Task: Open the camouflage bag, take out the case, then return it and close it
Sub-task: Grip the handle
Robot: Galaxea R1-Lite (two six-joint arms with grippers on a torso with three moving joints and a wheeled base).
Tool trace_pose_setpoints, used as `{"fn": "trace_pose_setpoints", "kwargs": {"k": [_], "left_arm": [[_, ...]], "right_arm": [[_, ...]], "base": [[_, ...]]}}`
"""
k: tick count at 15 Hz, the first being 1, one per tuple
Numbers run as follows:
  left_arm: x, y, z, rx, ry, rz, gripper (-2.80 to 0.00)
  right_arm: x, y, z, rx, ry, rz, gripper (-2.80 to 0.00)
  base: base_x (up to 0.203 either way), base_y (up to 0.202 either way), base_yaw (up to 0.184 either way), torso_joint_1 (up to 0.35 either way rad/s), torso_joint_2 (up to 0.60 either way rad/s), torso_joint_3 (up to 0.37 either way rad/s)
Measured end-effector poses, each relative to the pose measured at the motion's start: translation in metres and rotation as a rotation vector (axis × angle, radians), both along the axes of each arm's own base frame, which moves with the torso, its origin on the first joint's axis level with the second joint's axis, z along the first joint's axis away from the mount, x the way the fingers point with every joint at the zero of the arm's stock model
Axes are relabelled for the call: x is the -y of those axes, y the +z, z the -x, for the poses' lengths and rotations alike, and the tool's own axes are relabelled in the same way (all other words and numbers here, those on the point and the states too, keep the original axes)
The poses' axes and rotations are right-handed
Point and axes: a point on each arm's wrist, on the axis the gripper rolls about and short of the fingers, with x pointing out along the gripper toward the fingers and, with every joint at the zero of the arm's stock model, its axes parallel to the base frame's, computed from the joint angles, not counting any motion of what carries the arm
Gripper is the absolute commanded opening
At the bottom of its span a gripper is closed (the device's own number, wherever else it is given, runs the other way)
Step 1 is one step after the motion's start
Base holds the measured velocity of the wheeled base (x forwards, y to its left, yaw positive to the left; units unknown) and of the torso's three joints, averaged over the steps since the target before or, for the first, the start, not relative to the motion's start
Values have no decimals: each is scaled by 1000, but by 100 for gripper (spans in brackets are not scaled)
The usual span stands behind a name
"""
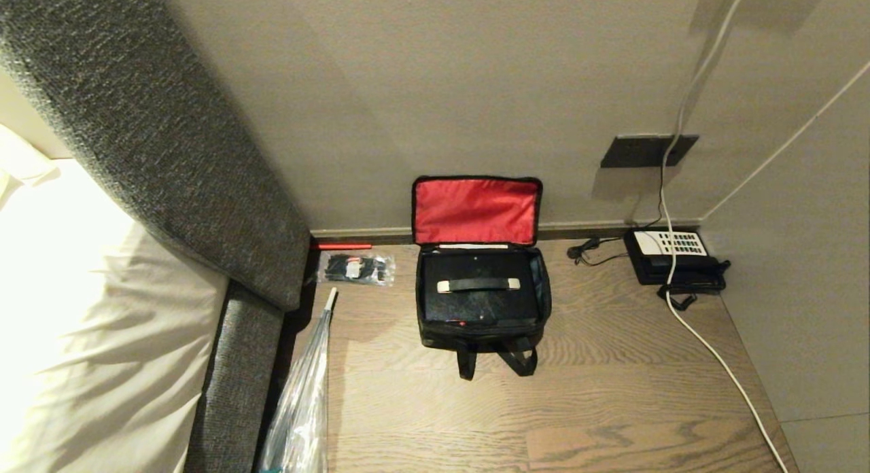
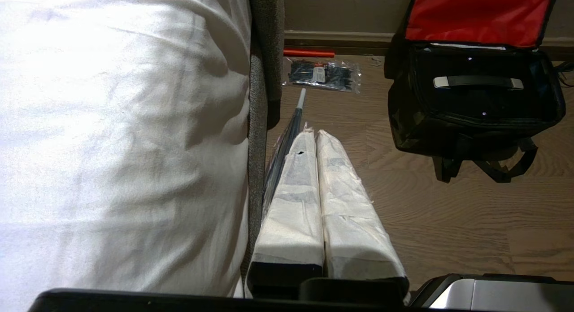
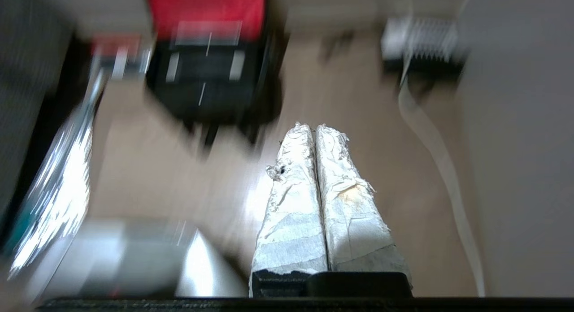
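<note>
Right end effector [image 3: 316, 128]: fingers pressed together, holding nothing, above the floor [image 1: 612, 391] short of the camouflage bag [image 1: 481, 323]. Left end effector [image 2: 316, 132]: also closed and empty, beside the bed [image 2: 121, 137], short of the bag. Bag stands on the floor against the wall, lid flipped up showing red lining, so it is already open. The case [image 1: 479, 300] lies inside the bag, handle [image 1: 478, 285] facing up, likely the easiest grasp point. Telephone [image 1: 669, 255] sits right of the bag.
</note>
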Motion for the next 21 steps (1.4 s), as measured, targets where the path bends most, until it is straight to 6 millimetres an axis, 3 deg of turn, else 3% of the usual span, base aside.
{"fn": "trace_pose_setpoints", "kwargs": {"k": [3,6,9,12,14,15,18,21], "left_arm": [[0,0,0,0,0,0,-280],[0,0,0,0,0,0,-280],[0,0,0,0,0,0,-280],[0,0,0,0,0,0,-280],[0,0,0,0,0,0,-280],[0,0,0,0,0,0,-280],[0,0,0,0,0,0,-280],[0,0,0,0,0,0,-280]], "right_arm": [[-1,6,2,-176,23,-28,-280],[0,46,-35,-341,74,-48,-280],[-3,90,-109,-498,112,-51,-280],[-10,119,-212,-551,138,-29,-280],[-23,123,-287,-522,131,33,-280],[-33,119,-322,-502,124,69,0],[-87,80,-418,-426,122,208,0],[-154,25,-472,-343,151,349,0]], "base": [[0,0,0,0,0,0],[0,0,0,0,0,0],[0,0,0,0,0,0],[0,0,0,0,0,0],[0,0,0,0,0,0],[0,0,0,0,0,0],[0,0,0,0,0,0],[0,0,0,0,0,0]]}}
